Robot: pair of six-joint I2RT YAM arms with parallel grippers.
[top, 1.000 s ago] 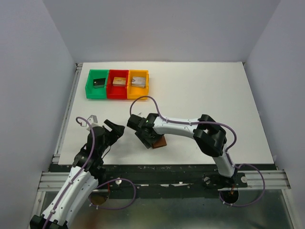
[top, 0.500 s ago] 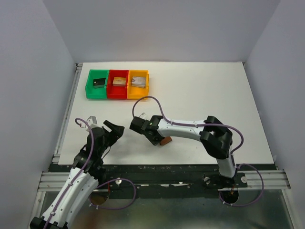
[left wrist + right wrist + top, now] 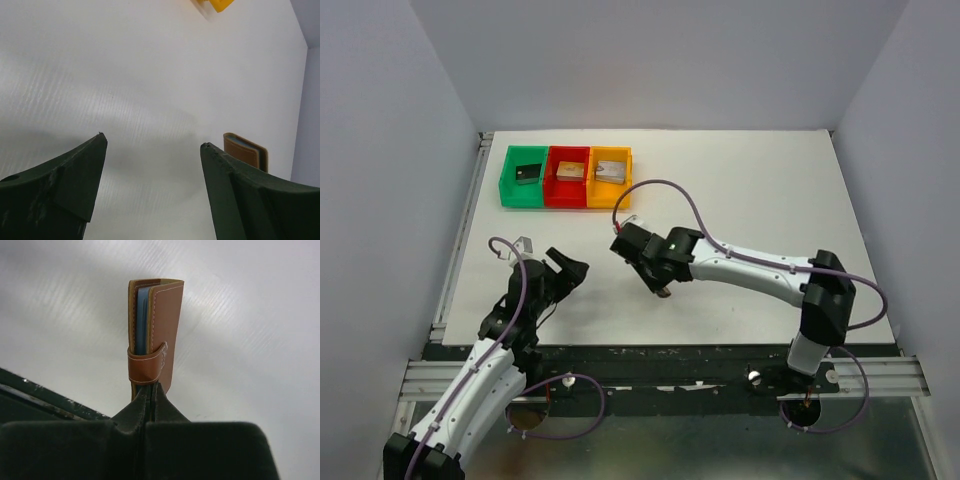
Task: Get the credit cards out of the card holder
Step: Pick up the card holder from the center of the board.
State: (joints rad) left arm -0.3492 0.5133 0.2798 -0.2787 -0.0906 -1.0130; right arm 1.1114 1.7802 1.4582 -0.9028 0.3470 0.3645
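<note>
The card holder (image 3: 165, 320), a brown leather wallet with its snap tab closed, is held on edge above the table with blue lining showing between its flaps. My right gripper (image 3: 152, 386) is shut on its lower end. In the top view only a small brown piece of the card holder (image 3: 664, 293) shows under my right gripper (image 3: 655, 272), near the table's front middle. My left gripper (image 3: 567, 270) stands open to the left of it, holding nothing. In the left wrist view the card holder (image 3: 246, 148) shows just beyond my left gripper's (image 3: 152, 142) right finger. The credit cards are hidden inside the holder.
Green (image 3: 510, 180), red (image 3: 553, 185) and orange (image 3: 624, 175) trays stand in a row at the back left, each with a small block inside. A corner of the orange tray (image 3: 216, 4) shows in the left wrist view. The table's front edge (image 3: 660, 346) lies just below both grippers.
My right gripper has shut on the card holder, which lay flat before and now is held on edge above the table. The right arm has stretched out, its elbow moving right. The left gripper shifted slightly right.
</note>
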